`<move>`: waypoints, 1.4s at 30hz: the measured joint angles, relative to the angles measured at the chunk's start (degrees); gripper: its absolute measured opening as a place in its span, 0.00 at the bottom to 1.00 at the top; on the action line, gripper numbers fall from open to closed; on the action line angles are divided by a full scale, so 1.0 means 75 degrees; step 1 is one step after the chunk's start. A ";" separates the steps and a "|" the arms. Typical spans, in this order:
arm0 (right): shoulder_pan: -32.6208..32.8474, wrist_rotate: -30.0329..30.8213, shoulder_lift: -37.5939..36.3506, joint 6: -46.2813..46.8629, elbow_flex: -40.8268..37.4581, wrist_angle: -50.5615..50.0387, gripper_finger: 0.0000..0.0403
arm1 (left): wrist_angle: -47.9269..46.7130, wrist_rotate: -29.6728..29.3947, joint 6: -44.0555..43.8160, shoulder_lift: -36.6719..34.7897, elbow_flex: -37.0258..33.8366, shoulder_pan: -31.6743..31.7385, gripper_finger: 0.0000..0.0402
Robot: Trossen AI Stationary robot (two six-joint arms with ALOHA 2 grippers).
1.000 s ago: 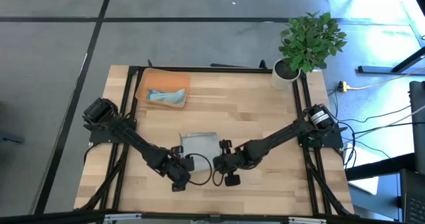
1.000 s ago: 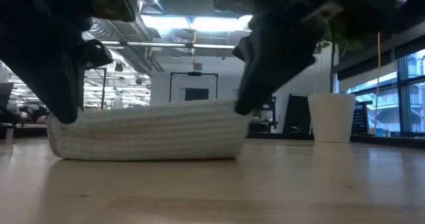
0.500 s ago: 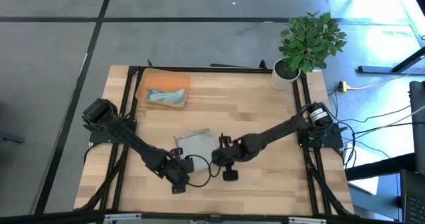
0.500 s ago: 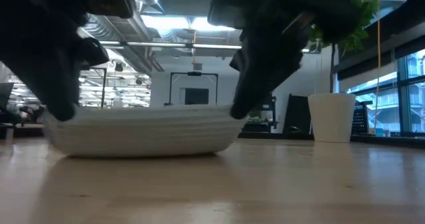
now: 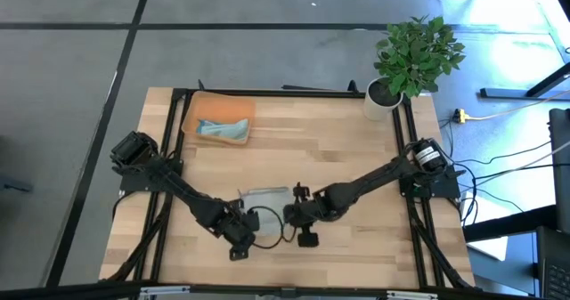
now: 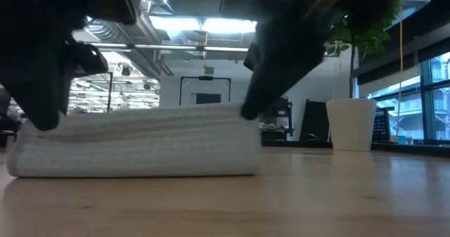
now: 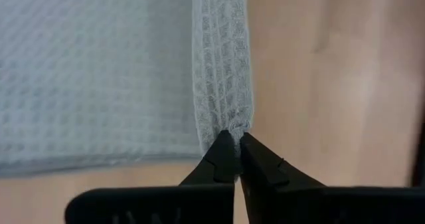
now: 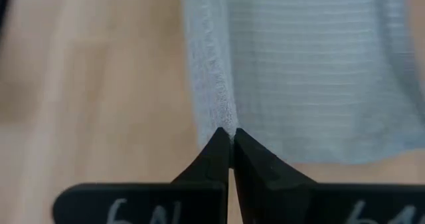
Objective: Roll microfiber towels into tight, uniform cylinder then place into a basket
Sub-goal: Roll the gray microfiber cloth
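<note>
Towels first: the pale grey-green towel (image 5: 264, 196) lies mid-table near the front, between both arms, partly folded over. Left gripper (image 7: 231, 159) is at its left end, jaws closed tight, pinching the folded edge. Right gripper (image 8: 229, 147) is at the right end, jaws likewise closed, pinching the same folded edge from the other side. The low view shows the cloth as a low flat band, not yet a cylinder. Step looks like mid-roll. Next move probably needs both ends turned over together, evenly, so the roll stays tight. Teal-blue towel (image 5: 223, 129) already sits in the orange basket (image 5: 198, 111) at the far left corner of the table, well apart from the arms.
</note>
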 joint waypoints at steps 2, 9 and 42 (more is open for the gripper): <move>-0.0172 0.0071 0.0020 0.0052 0.0000 0.0015 0.02 | -0.0307 -0.0021 -0.0021 0.0000 0.0000 0.0122 0.00; -0.0641 0.0085 0.0227 0.0024 -0.0006 -0.0032 0.02 | -0.0571 -0.0234 -0.0018 0.0000 -0.0006 0.0432 0.00; -0.1001 0.0513 0.0402 0.0049 -0.0041 0.0134 0.30 | -0.0828 -0.1697 0.0011 0.0015 -0.0493 0.0657 0.14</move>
